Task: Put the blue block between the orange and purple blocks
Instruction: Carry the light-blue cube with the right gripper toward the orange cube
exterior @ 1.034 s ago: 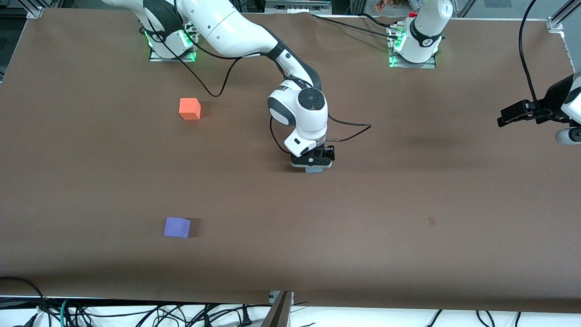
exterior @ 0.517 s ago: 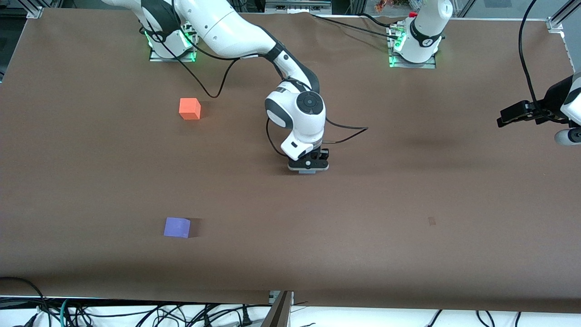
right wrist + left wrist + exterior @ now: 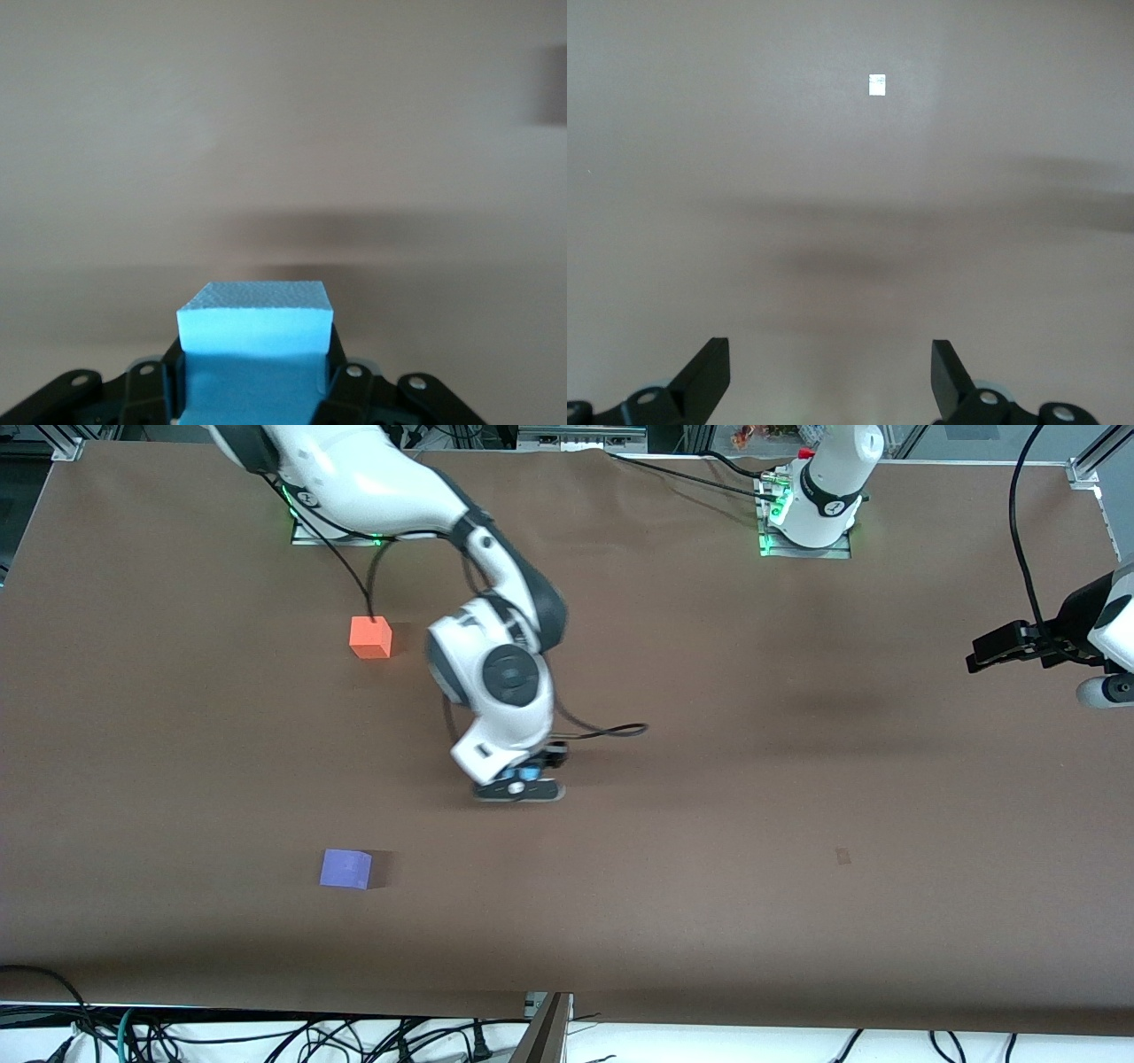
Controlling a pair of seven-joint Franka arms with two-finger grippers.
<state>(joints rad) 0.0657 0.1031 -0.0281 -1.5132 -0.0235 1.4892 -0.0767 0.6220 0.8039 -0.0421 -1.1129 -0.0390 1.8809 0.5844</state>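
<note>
The purple block (image 3: 345, 868) sits nearest the front camera on the brown worktop (image 3: 797, 797), toward the right arm's end. Up from it, the right gripper (image 3: 518, 790) hangs over bare worktop near the middle, its jaws pinching the blue block (image 3: 254, 332), which the right wrist view shows squeezed between the two pads, its top face level and its grainy surface clean. That block looks like light, stiff foam: matte, not slippery, unlikely to crush under a modest squeeze, and best taken as it is now, on two opposite flat side faces with the pads square to them. Being a cube it has no long axis; what matters is that its faces stay square to the jaws so it lands flat. The orange block (image 3: 370, 638) lies farther from the camera, roughly in line with the purple one and well apart from it. The left gripper (image 3: 831, 376) waits over bare worktop at the left arm's end, jaws spread wide and empty.
</note>
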